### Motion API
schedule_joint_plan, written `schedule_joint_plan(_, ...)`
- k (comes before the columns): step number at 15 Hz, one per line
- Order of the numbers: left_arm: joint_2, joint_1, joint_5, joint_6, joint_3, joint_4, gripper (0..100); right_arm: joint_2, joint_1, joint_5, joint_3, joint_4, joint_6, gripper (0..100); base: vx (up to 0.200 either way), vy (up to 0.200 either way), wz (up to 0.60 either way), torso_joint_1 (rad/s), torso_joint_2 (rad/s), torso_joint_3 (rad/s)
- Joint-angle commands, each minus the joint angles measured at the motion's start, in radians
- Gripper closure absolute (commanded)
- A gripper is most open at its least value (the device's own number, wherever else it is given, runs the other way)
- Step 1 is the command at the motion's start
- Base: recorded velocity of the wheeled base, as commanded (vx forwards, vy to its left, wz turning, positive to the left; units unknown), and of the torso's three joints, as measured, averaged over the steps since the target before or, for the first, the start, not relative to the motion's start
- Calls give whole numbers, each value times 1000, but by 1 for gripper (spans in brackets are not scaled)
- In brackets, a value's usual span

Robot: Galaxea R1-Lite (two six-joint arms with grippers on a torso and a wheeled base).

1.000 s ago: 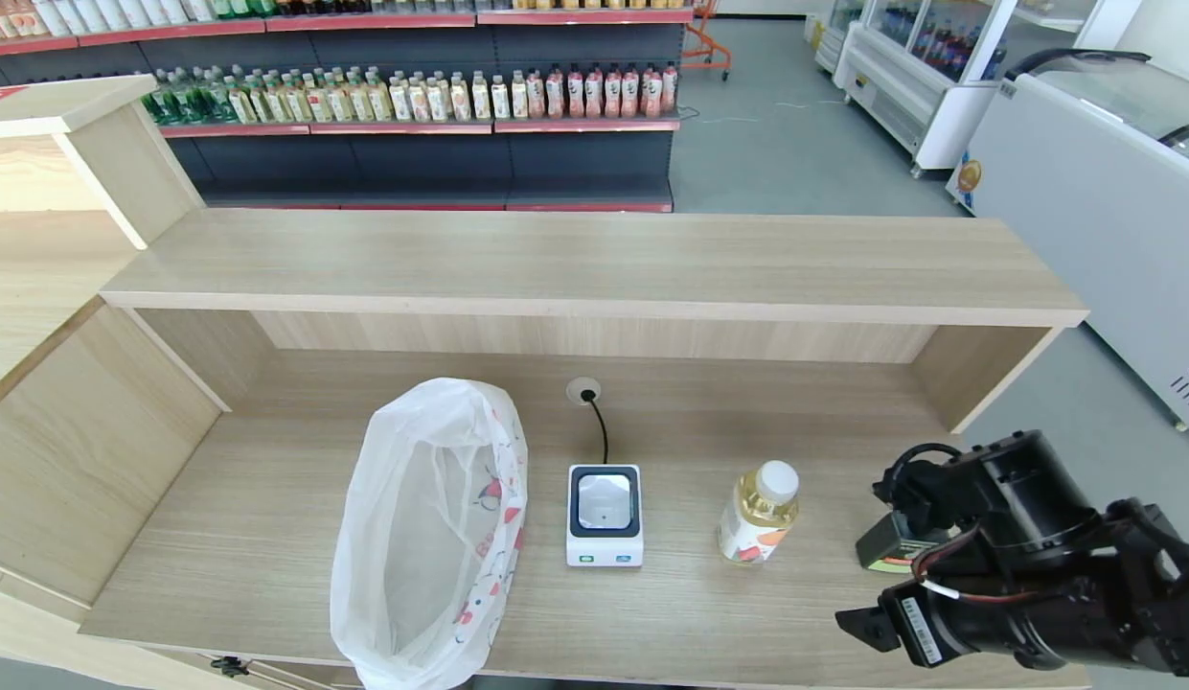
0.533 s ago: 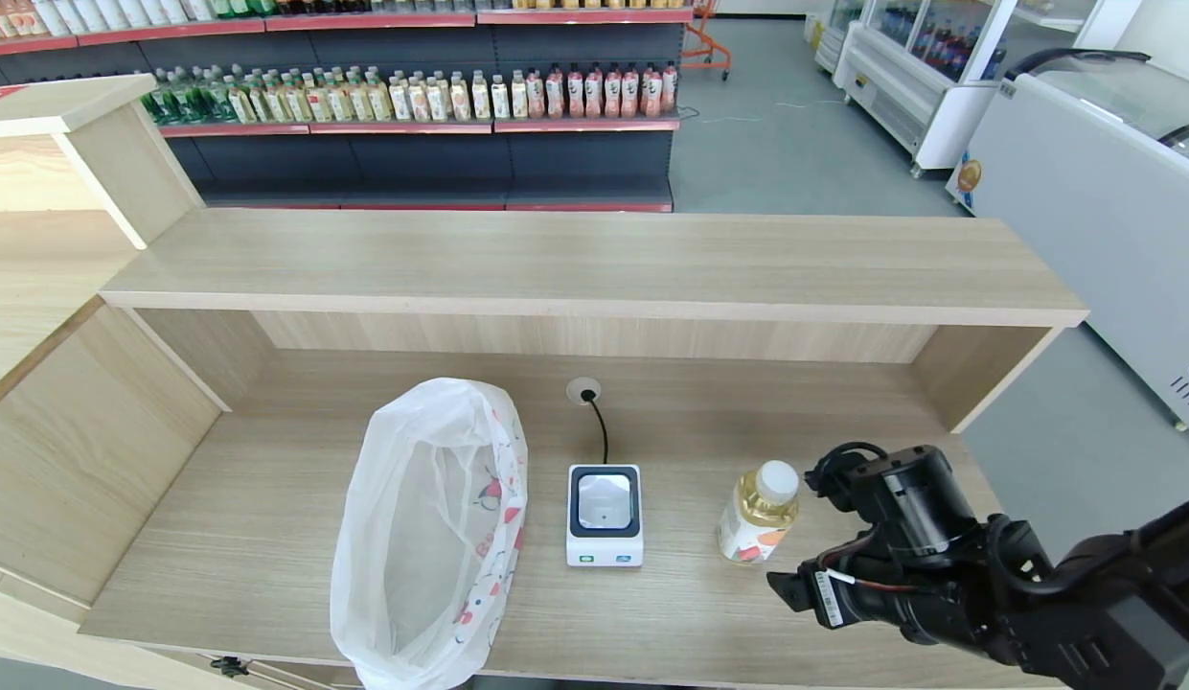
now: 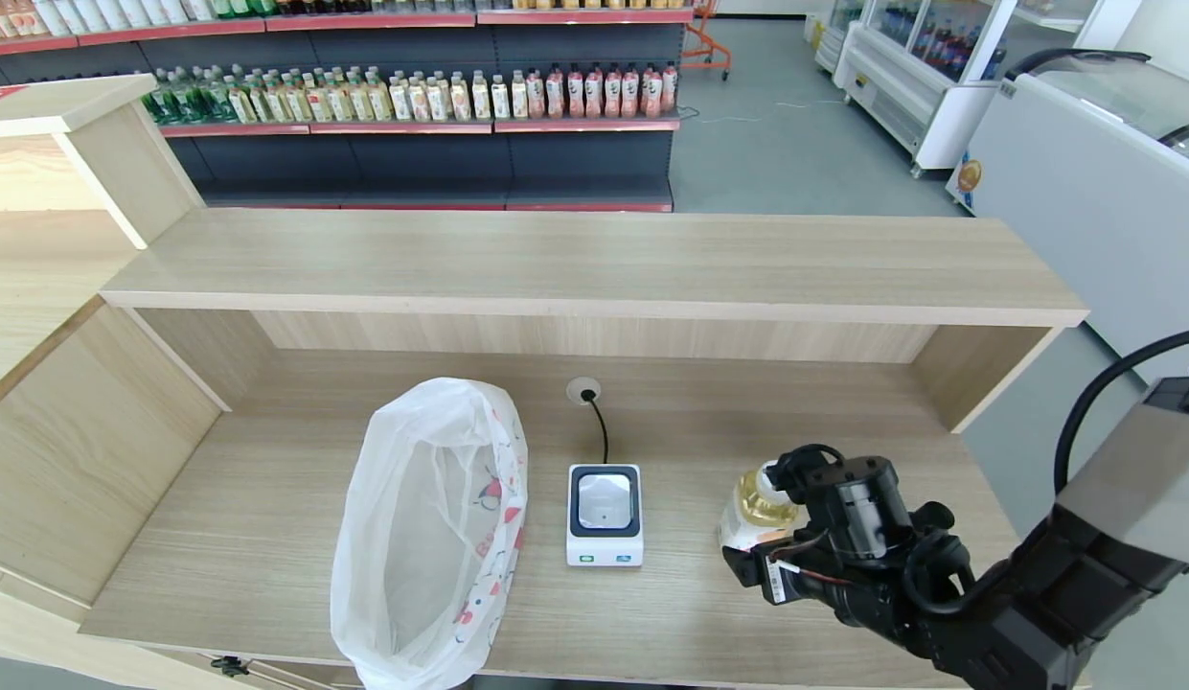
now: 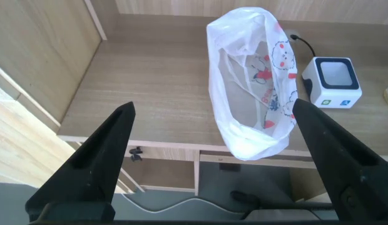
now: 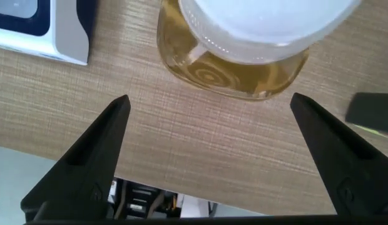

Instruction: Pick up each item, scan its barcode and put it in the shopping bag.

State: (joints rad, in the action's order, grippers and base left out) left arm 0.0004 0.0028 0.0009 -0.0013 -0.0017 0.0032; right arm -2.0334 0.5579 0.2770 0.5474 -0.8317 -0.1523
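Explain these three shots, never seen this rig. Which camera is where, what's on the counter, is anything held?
This is a two-armed robot at a shop checkout counter. The wide picture comes from a camera on its head, looking down; the black arm at lower right is its right arm. The other two come from a camera on each wrist, looking out between that gripper's two dark fingers. On the counter stand an open white shopping bag, a small white scanner with a cable, and an upright bottle of yellow drink with a white cap. The right gripper is open, close by the bottle, not closed on it. The left gripper is open too, back from the counter, facing the bag. Nothing is held.
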Motion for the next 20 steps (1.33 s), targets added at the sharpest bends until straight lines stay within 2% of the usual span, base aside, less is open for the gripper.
schedule_joint_plan(1,0,0,1,0,0,0,0,-56,2,2,11,-43,2,0,0,0,0,0,0,0)
schedule_joint_plan(10,0,0,-1,0,0,0,0,-217,10,8,128,-239,7,0,0,0,0,0,0,0)
schedule_joint_plan(16,0,0,1,0,0,0,0,-295,4,10,246,-307,66,0,0,0,0,0,0,0)
schedule_joint_plan(20,0,0,1,0,0,0,0,-318,4,-2,262,-368,77,0,0,0,0,0,0,0)
